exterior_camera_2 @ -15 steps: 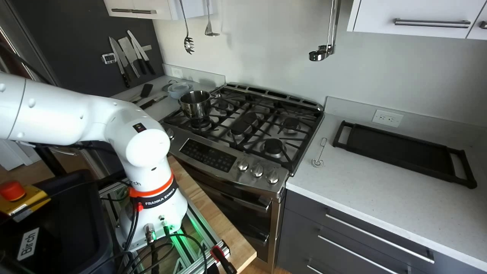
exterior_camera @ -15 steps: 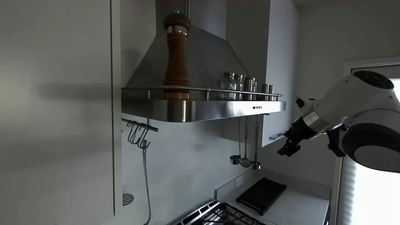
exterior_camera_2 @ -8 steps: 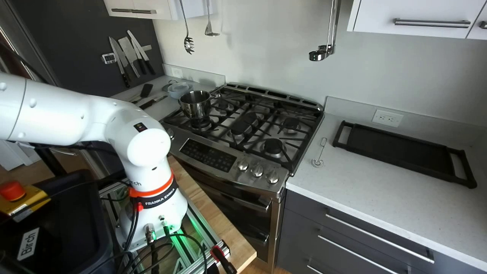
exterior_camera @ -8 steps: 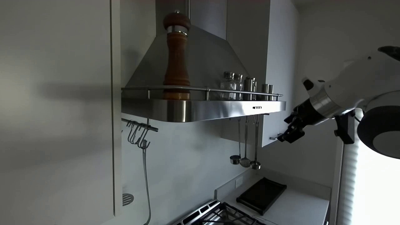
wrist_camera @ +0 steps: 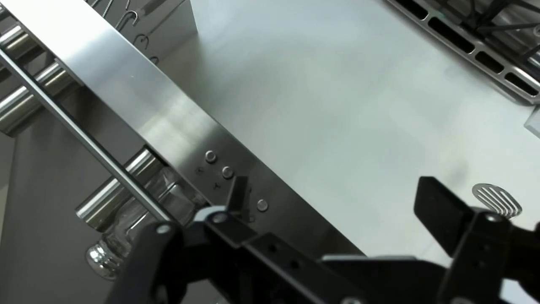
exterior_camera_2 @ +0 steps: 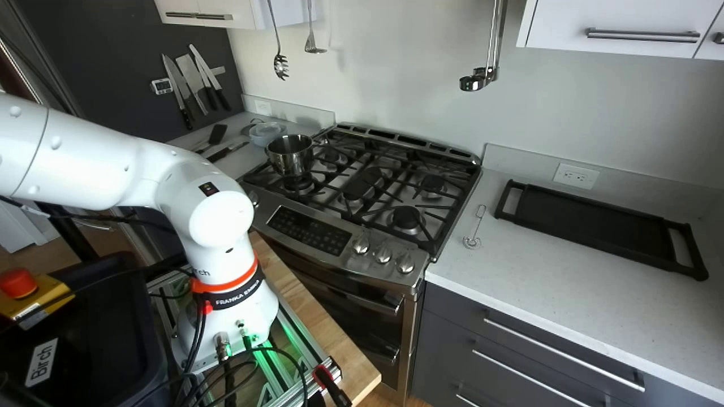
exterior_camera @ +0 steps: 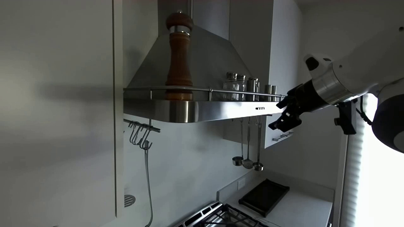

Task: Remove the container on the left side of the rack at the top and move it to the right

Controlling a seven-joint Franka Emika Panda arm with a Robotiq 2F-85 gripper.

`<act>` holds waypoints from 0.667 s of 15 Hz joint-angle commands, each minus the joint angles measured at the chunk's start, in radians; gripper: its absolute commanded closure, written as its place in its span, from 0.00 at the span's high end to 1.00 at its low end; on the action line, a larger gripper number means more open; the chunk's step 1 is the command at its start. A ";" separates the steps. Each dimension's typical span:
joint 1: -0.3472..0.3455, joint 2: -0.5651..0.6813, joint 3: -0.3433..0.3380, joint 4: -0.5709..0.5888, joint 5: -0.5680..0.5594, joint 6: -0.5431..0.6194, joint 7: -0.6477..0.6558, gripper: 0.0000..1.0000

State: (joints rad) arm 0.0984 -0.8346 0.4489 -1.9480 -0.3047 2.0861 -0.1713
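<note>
A railed rack [exterior_camera: 135, 89] runs along the top of a steel range hood. A tall wooden mill [exterior_camera: 179, 63] stands upright at its left in an exterior view. Glass jars [exterior_camera: 231, 86] and small metal cylinders [exterior_camera: 270, 92] stand farther right behind the rail. In the wrist view, a glass jar [wrist_camera: 126, 230] and a metal cylinder [wrist_camera: 112, 194] lie across the lower left behind the rail, and the mill is out of view. My gripper [exterior_camera: 277, 115] is open and empty near the hood's right end, apart from the containers. Its spread fingers also show in the wrist view [wrist_camera: 333, 185].
The hood's steel front edge [exterior_camera: 221, 111] lies beside the gripper. Ladles [exterior_camera: 258, 145] and hooks [exterior_camera: 139, 135] hang below it. A white cabinet [exterior_camera: 281, 63] stands behind the rack's right end. A stove [exterior_camera_2: 362, 192] with a pot [exterior_camera_2: 290, 155] is below.
My gripper has risen and moved a little left toward the hood in an exterior view. The arm has risen with it. The containers on the rack have not moved.
</note>
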 commanded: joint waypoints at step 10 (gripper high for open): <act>-0.014 0.029 0.010 0.081 -0.011 0.020 0.176 1.00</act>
State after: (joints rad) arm 0.0974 -0.8252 0.4436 -1.9122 -0.3072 2.1009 -0.0789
